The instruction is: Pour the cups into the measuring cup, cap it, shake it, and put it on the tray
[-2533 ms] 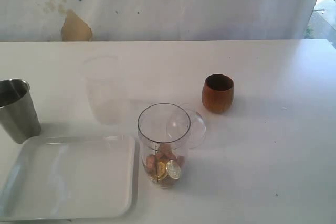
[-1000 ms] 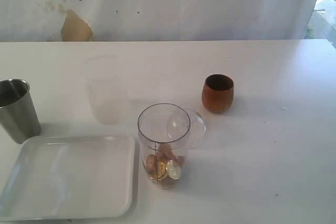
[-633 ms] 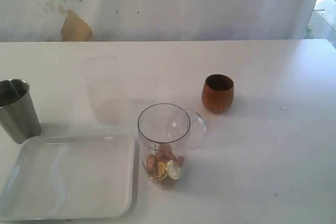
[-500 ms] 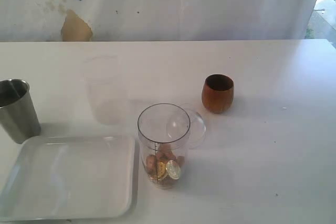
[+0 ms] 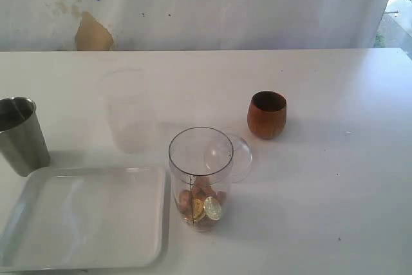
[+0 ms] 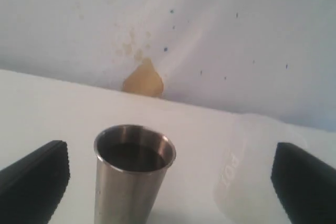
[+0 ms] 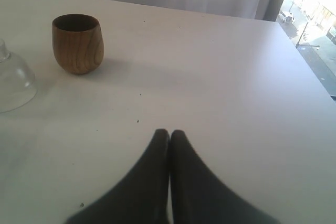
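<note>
Two grippers: neither appears in the exterior view; each shows only in its own wrist view.
Left gripper [image 6: 170, 153]: jaws spread wide, holding nothing.
Right gripper [image 7: 169, 134]: fingers pressed together, holding nothing, low over the white table [image 5: 335, 159].
Steel tumbler [image 6: 131, 187]: upright, straight ahead of the left gripper, in line with the gap between its fingers and touching neither.
Frosted cup [image 6: 252, 171]: upright, ahead of the left gripper, beyond the tumbler and toward one finger.
Wooden cup [image 7: 77, 43]: upright, ahead of the right gripper and off to one side, well apart from it.
Clear dome lid [image 7: 13, 82]: on the table, ahead of the right gripper, farther to the same side than the wooden cup.
Measuring cup [image 5: 201, 172]: upright and uncapped, outside both wrist views; it stands just beside the tray and just in front of the dome lid.
Contents [image 5: 203, 207]: gold coins and brownish pieces at the bottom of the measuring cup.
Tray [image 5: 77, 217]: flat on the table, nothing on it, near the tumbler; its place relative to either gripper cannot be told.
Wall stain [image 6: 143, 80]: tan patch on the wall, far ahead of the left gripper.
</note>
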